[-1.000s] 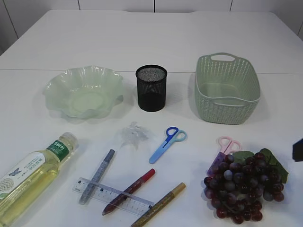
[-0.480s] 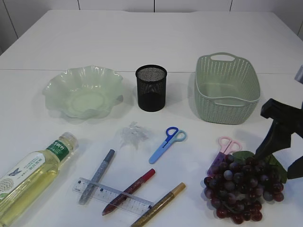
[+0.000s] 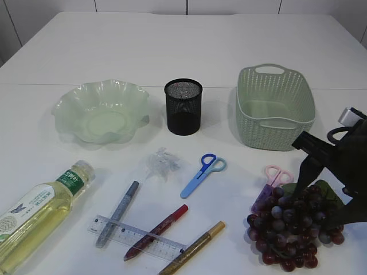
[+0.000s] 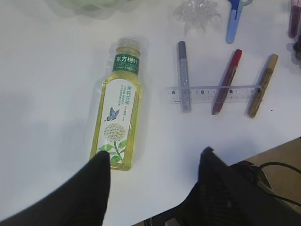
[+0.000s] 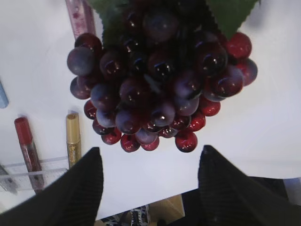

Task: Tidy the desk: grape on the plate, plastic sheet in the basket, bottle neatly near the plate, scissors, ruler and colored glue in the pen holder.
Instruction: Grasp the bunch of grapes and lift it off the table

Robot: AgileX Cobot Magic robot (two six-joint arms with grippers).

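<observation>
The grape bunch [image 3: 295,232] lies at the table's front right, leaves [image 3: 327,195] toward the back, berries tapering forward. The right gripper [image 3: 321,172] hangs spread just above its far side, holding nothing. Left of the grapes, three glue pens [image 3: 156,232] and a ruler [image 3: 137,237] cross each other; further left the bottle [image 3: 34,212] lies flat, cap toward the plate [image 3: 102,110]. The left gripper [image 4: 153,181] hovers open near the bottle's base. Blue scissors [image 3: 202,173] and a crumpled plastic sheet [image 3: 161,163] lie mid-table; pink scissors [image 3: 274,177] touch the grapes. Beyond stand the pen holder [image 3: 183,106] and basket [image 3: 275,109].
</observation>
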